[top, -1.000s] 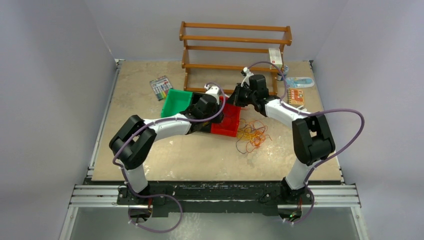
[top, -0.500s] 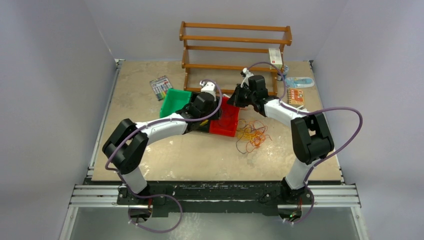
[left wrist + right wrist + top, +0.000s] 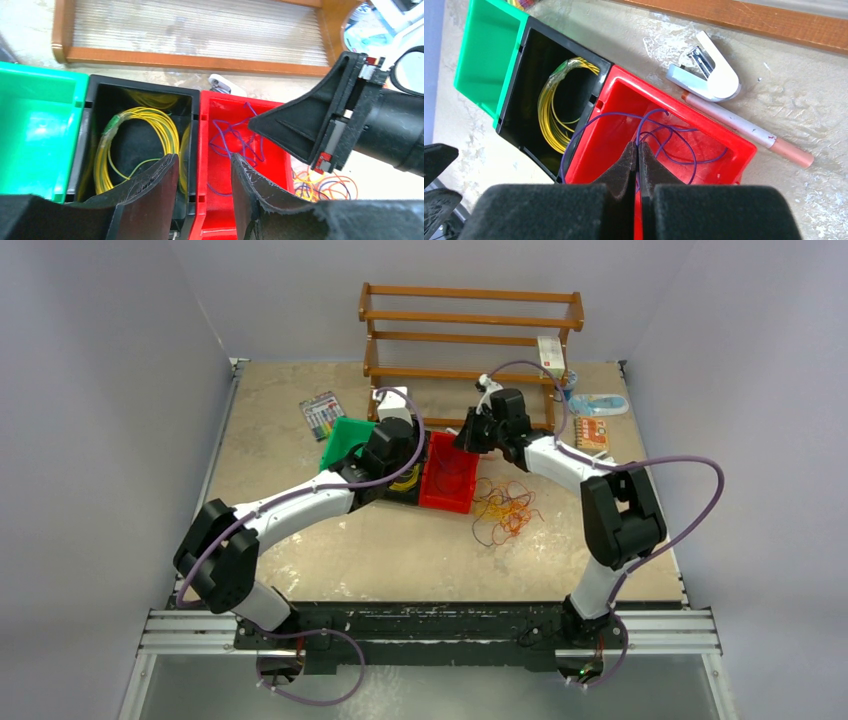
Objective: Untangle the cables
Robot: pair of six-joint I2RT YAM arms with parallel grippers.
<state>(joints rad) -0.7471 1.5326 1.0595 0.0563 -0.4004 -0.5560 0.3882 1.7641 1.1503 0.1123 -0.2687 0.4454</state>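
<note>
1. Holds left fingers [image 3: 150,185] spread above black bin [image 3: 140,89] and red bin [image 3: 204,125].
2. Presses right fingers [image 3: 626,160] together over purple cable [image 3: 624,115] in red bin.
3. Shows yellow cable [image 3: 167,125] in black bin, tangled cables [image 3: 503,512] on table [image 3: 400,550], right.

Near the beige table's [image 3: 400,560] middle, a green plastic bin [image 3: 345,440], a black plastic bin [image 3: 145,90] and a red plastic bin [image 3: 450,485] stand in a row, left to right. A yellow wire coil [image 3: 167,127] lies in the black bin, and dark purple wire loops [image 3: 669,131] lie in the red. Behind them stands a brown wooden rack [image 3: 470,320], with a white stapler [image 3: 711,77] and a pink pen [image 3: 744,131] lying between. A loose orange-yellow-purple cable tangle [image 3: 503,512] lies right of the red bin.
</note>
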